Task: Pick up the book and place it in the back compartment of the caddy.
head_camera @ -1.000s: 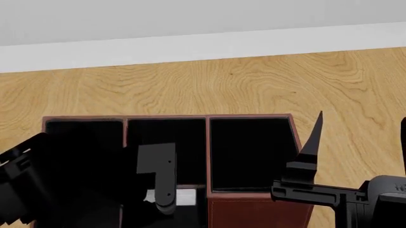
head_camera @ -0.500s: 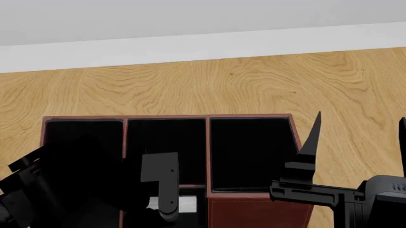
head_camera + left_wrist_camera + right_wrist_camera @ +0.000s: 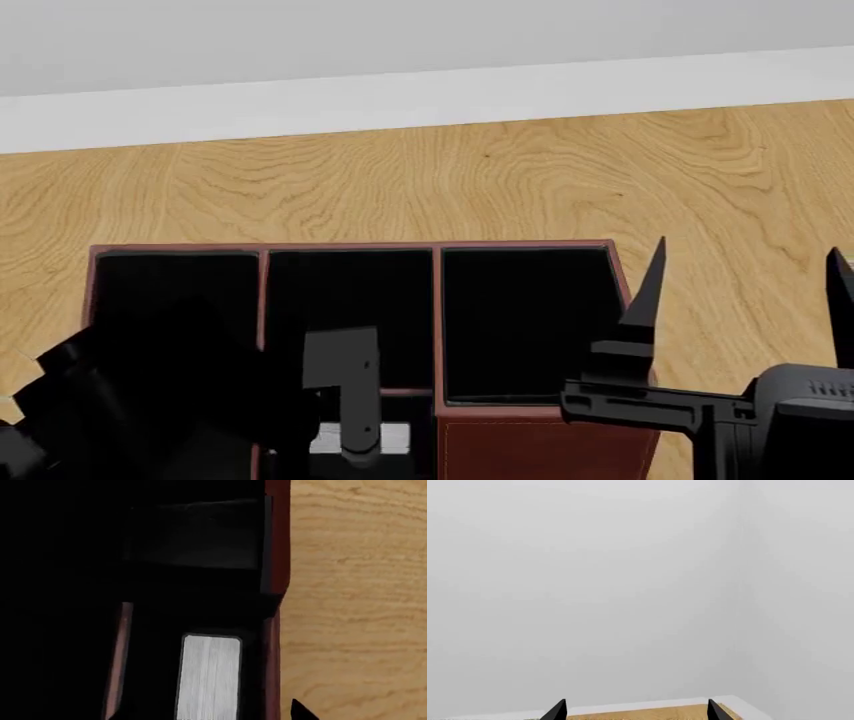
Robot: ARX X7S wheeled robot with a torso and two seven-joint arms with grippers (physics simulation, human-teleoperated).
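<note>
Below the left end effector (image 3: 350, 440), seemingly unheld, the book (image 3: 208, 677).

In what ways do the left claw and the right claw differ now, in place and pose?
The left claw reaches into the caddy's middle column, by the white book; the right claw is beside the caddy, over the wooden table. The left claw's fingers point into the caddy; the right claw's point forward, toward the wall. The right claw is open and empty; whether the left is open cannot be told. Both are black.
</note>
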